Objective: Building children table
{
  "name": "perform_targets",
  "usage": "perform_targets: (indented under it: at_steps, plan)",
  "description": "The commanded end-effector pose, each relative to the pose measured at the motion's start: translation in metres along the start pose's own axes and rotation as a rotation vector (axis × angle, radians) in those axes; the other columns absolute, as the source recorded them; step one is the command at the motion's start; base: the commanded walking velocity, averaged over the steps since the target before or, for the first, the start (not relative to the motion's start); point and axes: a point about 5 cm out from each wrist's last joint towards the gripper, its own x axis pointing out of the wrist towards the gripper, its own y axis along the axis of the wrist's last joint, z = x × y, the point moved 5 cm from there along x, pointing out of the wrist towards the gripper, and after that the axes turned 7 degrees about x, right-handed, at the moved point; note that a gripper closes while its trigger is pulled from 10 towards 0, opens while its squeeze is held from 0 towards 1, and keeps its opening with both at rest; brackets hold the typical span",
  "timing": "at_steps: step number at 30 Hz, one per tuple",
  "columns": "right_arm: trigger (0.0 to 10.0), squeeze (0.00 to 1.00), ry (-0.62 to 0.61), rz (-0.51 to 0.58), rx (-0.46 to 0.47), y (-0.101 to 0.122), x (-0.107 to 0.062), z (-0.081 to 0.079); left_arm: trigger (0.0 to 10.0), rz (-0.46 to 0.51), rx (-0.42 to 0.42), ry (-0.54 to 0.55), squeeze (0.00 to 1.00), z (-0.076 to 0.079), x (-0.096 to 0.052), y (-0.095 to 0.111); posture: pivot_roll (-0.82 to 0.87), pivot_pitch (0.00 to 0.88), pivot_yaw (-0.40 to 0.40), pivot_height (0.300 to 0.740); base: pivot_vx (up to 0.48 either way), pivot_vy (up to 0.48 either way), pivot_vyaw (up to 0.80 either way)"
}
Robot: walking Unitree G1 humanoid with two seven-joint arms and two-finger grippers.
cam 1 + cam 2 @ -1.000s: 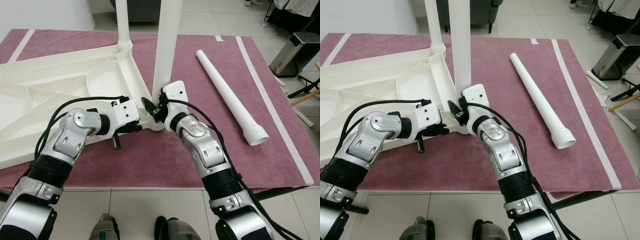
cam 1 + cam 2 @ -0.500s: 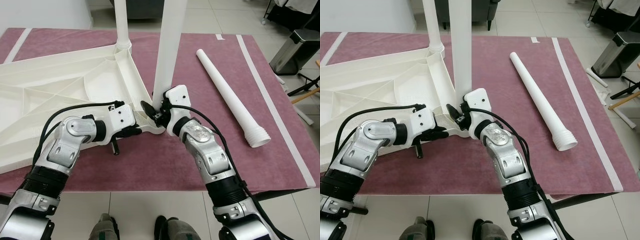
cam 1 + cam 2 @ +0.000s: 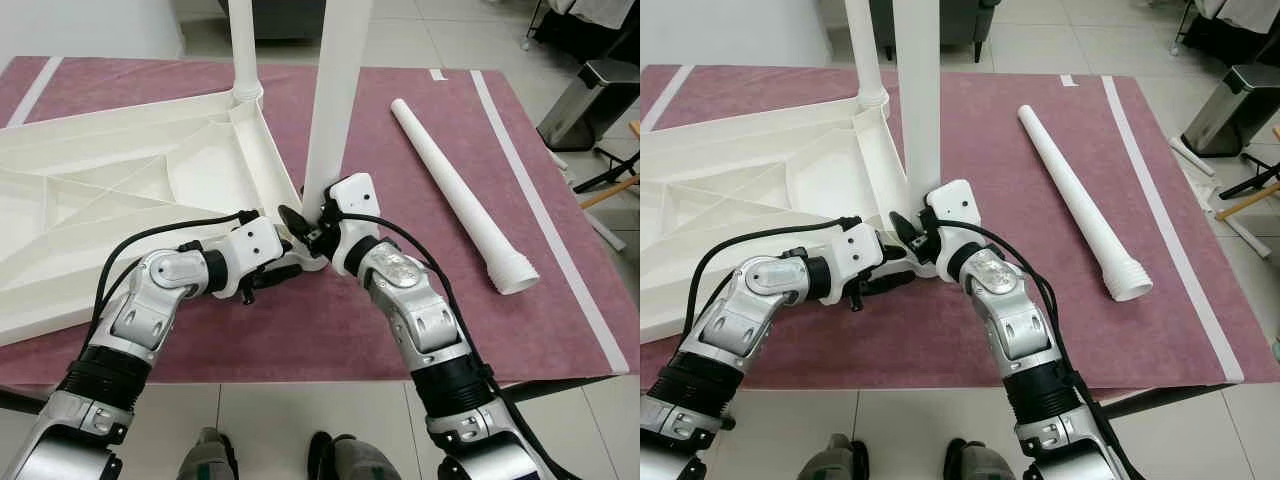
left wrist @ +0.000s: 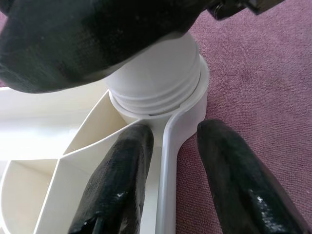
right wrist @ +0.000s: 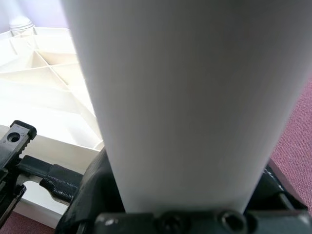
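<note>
The right gripper (image 3: 305,222) sits just left of centre in the left eye view, its two black fingers closed around the base of the upright white plastic table leg (image 3: 337,95), which rises from there to the top edge of the frame. In the right wrist view that leg (image 5: 195,97) stands directly against the gripper body, with a black finger (image 5: 92,187) curving around its lower part.

The left gripper (image 3: 272,272) lies just below and left of the right one, at the near corner of the upside-down white ribbed plastic table top (image 3: 130,200). In the left wrist view its fingers (image 4: 117,185) are a little apart and straddle the thin rim of the table top (image 4: 168,161), one inside the rim and one on the carpet side; whether they press on it cannot be told. Just beyond them the leg's ridged end (image 4: 156,83) sits in the round corner socket.

The table top fills the left half of the left eye view, lying on a dark pink carpet (image 3: 330,330). A second upright white leg (image 3: 243,45) stands in its far corner at the upper middle. A loose white tapered leg (image 3: 455,190) lies on the carpet at the right, well apart from both grippers, its ridged end toward the lower right. A grey metal bin (image 3: 590,100) stands at the upper right edge.
</note>
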Motion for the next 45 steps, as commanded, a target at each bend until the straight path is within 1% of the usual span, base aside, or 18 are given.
perform_targets:
  at_steps: [1,2,3,4,5,17,19,21,22,24,25,26,27,31,37,39,44,45]
  plan:
    - [10.0,0.0,0.125,-0.037,0.038,-0.009,0.003,-0.025,4.9,-0.081,0.011,0.016,0.0,-0.004,-0.001,-0.012,0.13,0.168,-0.018,0.74,0.0,0.0,0.0]
    - [10.0,0.0,0.125,-0.037,0.038,-0.009,0.003,-0.025,4.9,-0.081,0.011,0.016,0.0,-0.004,-0.001,-0.012,0.13,0.168,-0.018,0.74,0.0,0.0,0.0]
    - [10.0,0.0,0.124,-0.033,0.037,-0.007,0.003,-0.024,3.1,-0.113,0.019,0.012,0.0,-0.005,-0.002,-0.018,0.13,0.169,-0.017,0.74,0.0,0.0,0.0]
    - [10.0,0.0,0.124,-0.033,0.037,-0.007,0.003,-0.024,3.1,-0.113,0.019,0.012,0.0,-0.005,-0.002,-0.018,0.13,0.169,-0.017,0.74,0.0,0.0,0.0]
    - [10.0,0.0,0.123,-0.032,0.036,-0.007,0.003,-0.024,0.0,-0.115,0.015,0.009,0.0,-0.005,-0.003,-0.019,0.13,0.168,-0.017,0.74,0.0,0.0,0.0]
    - [10.0,0.0,0.154,-0.014,0.024,-0.002,0.002,-0.025,0.0,-0.092,0.026,-0.053,0.0,0.005,-0.007,-0.016,0.13,0.162,-0.018,0.74,0.0,0.0,0.0]
    - [10.0,0.0,0.266,0.018,-0.012,0.008,-0.005,-0.033,0.0,-0.066,0.045,-0.068,0.0,0.004,-0.011,-0.009,0.13,0.16,-0.018,0.74,0.0,0.0,0.0]
    - [10.0,0.0,0.287,0.023,-0.02,0.01,-0.007,-0.034,0.0,-0.062,0.049,-0.067,0.0,0.004,-0.012,-0.008,0.13,0.16,-0.018,0.74,0.0,0.0,0.0]
    - [10.0,1.0,0.315,0.024,-0.028,0.011,-0.009,-0.034,0.0,-0.056,0.056,-0.074,0.0,0.004,-0.013,-0.006,0.13,0.158,-0.018,0.74,0.0,0.0,0.0]
    - [10.0,1.0,0.379,0.025,-0.048,0.015,-0.015,-0.036,0.0,-0.045,0.072,-0.085,0.0,0.005,-0.015,-0.001,0.14,0.156,-0.019,0.74,0.0,0.0,0.0]
    - [10.0,0.7,0.395,0.025,-0.053,0.016,-0.017,-0.036,0.0,-0.043,0.076,-0.088,0.0,0.005,-0.016,0.0,0.14,0.156,-0.019,0.74,0.0,0.0,0.0]
    - [10.0,0.7,0.395,0.025,-0.053,0.016,-0.017,-0.036,0.0,-0.043,0.076,-0.088,0.0,0.005,-0.016,0.0,0.14,0.156,-0.019,0.74,0.0,0.0,0.0]
    - [10.0,0.0,0.457,0.026,-0.065,0.019,-0.023,-0.04,0.0,-0.033,0.084,-0.092,0.0,0.005,-0.017,0.002,0.14,0.156,-0.021,0.74,0.0,0.0,0.0]
    - [10.0,0.0,0.68,-0.015,-0.106,0.025,-0.051,-0.047,0.0,0.019,0.135,-0.162,0.0,0.018,-0.028,0.017,0.14,0.154,-0.023,0.74,0.0,0.0,0.0]
    - [10.0,0.0,0.722,-0.074,-0.12,0.018,-0.057,-0.037,0.0,0.046,0.163,-0.265,0.0,0.043,-0.041,0.023,0.14,0.155,-0.026,0.74,0.0,0.0,0.0]
    - [10.0,0.0,0.776,-0.111,-0.104,0.013,-0.063,-0.034,0.0,0.053,0.17,-0.308,0.0,0.054,-0.053,0.026,0.15,0.161,-0.032,0.74,0.0,0.0,0.0]
    - [10.0,0.0,0.832,-0.125,-0.065,0.012,-0.068,-0.035,0.0,0.06,0.172,-0.337,0.0,0.06,-0.063,0.029,0.16,0.162,-0.034,0.74,0.0,0.0,0.0]
    - [3.6,0.0,0.85,-0.128,-0.058,0.011,-0.068,-0.037,0.0,0.064,0.17,-0.345,0.0,0.061,-0.065,0.03,0.16,0.163,-0.035,0.74,0.0,0.0,0.0]
